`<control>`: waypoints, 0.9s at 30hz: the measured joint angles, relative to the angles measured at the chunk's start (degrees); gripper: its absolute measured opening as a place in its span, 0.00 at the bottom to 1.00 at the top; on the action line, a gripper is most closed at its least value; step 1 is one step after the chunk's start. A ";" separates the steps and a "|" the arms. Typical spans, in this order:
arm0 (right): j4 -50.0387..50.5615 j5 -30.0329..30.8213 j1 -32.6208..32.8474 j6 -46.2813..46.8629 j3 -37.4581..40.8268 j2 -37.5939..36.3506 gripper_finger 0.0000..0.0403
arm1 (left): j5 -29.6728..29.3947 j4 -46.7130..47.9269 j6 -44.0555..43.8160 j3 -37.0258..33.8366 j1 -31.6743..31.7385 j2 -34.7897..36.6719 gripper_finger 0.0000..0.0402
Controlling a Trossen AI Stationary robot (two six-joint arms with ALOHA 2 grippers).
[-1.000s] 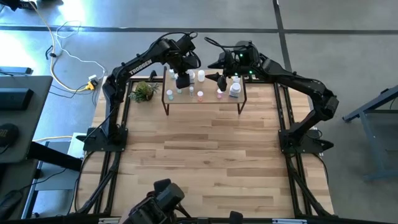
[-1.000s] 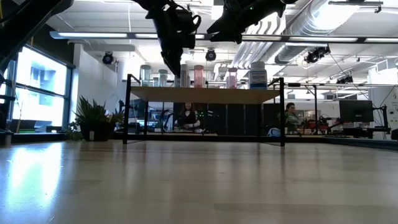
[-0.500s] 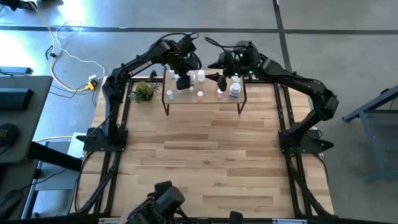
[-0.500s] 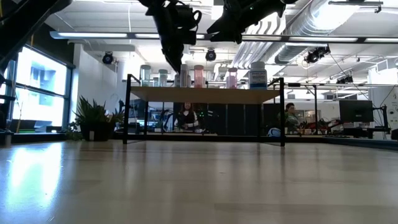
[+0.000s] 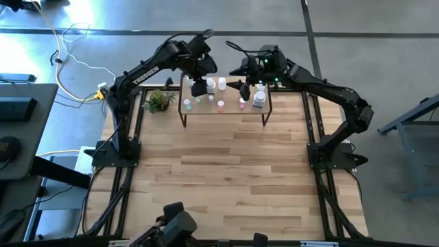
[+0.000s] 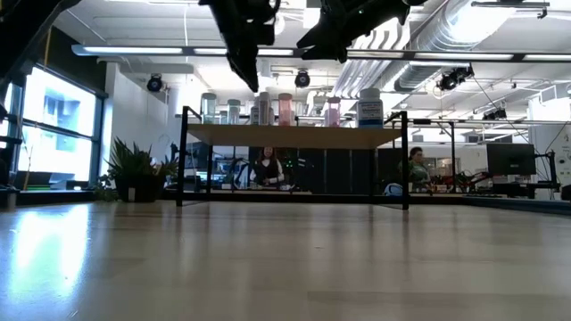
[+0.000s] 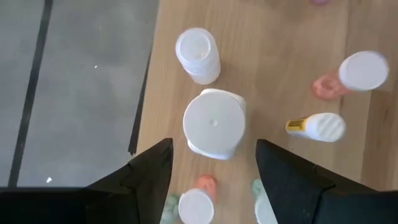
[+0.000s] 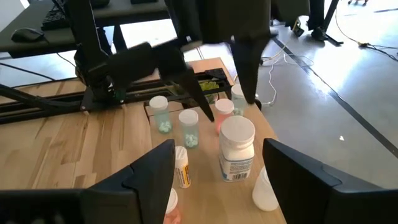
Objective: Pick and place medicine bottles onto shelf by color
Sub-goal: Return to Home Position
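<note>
Our left gripper (image 5: 199, 88) and right gripper (image 5: 236, 85) hang released above the shelf (image 5: 233, 114), upper centre; tabletop (image 5: 219, 171) spreads below.

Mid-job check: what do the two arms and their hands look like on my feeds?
Both are matte black jointed arms. The left arm carries white TROSSEN lettering; the right arm shows small green lights near its wrist. Thin black cables loop off each wrist. The left hand and right hand each have two dark, wedge-shaped fingers tapering toward the tips.
</note>
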State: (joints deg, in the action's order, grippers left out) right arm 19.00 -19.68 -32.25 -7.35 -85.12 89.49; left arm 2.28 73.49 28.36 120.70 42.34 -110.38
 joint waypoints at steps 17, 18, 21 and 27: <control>0.02 -0.38 0.46 9.02 0.00 0.00 0.58 | 17.27 2.42 -12.63 0.02 -0.87 9.15 0.55; 0.02 -0.38 0.68 9.02 0.00 0.00 0.58 | 18.60 2.45 -13.17 0.02 -1.32 9.62 0.55; 0.02 -0.38 1.68 9.07 0.00 0.00 0.58 | 19.18 2.54 -13.24 0.02 -3.56 10.62 0.55; -0.62 0.97 3.73 12.06 -0.01 0.00 0.58 | 19.15 2.23 -13.87 0.02 -9.23 11.21 0.55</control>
State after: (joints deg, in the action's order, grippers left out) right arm 18.39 -18.70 -28.52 4.71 -85.13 89.49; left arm 21.43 75.72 14.49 120.73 33.11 -99.17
